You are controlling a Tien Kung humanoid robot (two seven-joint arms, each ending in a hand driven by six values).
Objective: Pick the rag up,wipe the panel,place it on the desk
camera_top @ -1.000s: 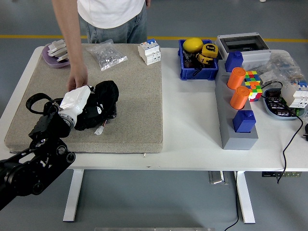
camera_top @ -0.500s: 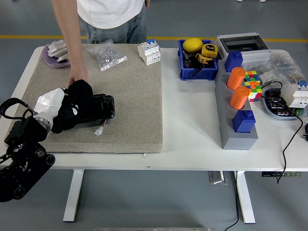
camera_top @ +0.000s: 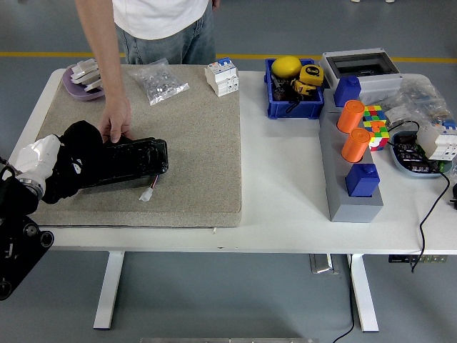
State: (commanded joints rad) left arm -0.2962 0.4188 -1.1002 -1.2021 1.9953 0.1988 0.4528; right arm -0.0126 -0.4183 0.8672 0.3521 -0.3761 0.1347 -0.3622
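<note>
A black panel [camera_top: 132, 161] lies flat on the beige mat [camera_top: 193, 143] at the table's left. My left hand [camera_top: 39, 158], wrapped in white, is shut on a black rag [camera_top: 77, 151] that presses on the panel's left end, near the mat's left edge. A person at the far side reaches down, and their hand [camera_top: 114, 124] rests on the panel's back edge, just right of the rag. A small white plug [camera_top: 147, 194] on a red wire lies in front of the panel. My right hand is out of sight.
At the mat's back are a purple tray [camera_top: 80, 91] of parts, a clear bag [camera_top: 161, 81] and a white breaker [camera_top: 222, 76]. To the right stand a blue bin [camera_top: 293, 108], a grey block [camera_top: 353, 207] with orange cylinders [camera_top: 350, 116] and a colour cube [camera_top: 373, 121].
My left hand has swept the rag leftwards along the panel, from its right end to its left end. The person's hand stays on the panel's back edge.
</note>
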